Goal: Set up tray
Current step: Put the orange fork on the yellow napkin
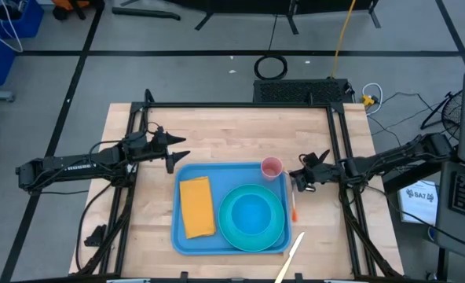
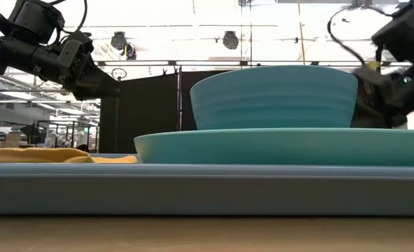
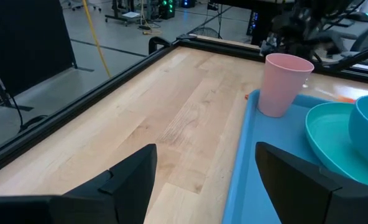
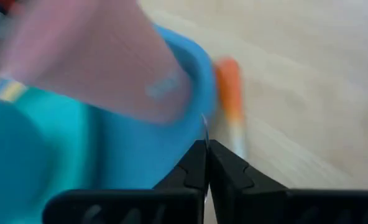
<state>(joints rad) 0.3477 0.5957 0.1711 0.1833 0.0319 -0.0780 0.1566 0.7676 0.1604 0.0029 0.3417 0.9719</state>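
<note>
Your right gripper (image 4: 206,163) has its 2 fingers pressed together on a thin metal utensil, just beside the tray (image 1: 187,236) corner, with the orange utensil (image 4: 229,93) ahead. Your left gripper (image 3: 202,180) waits, fingers apart. You likely need to carry the held utensil to its place by the tray.

left tool (image 1: 172,149): fingers spread, raised | right tool (image 1: 301,180): fingers pressed together, low

A turquoise bowl (image 1: 252,212) is being carried by a turquoise plate (image 1: 231,228), with an orange-yellow napkin (image 1: 196,207) lying beside and a pink cup (image 1: 271,167) standing near.
</note>
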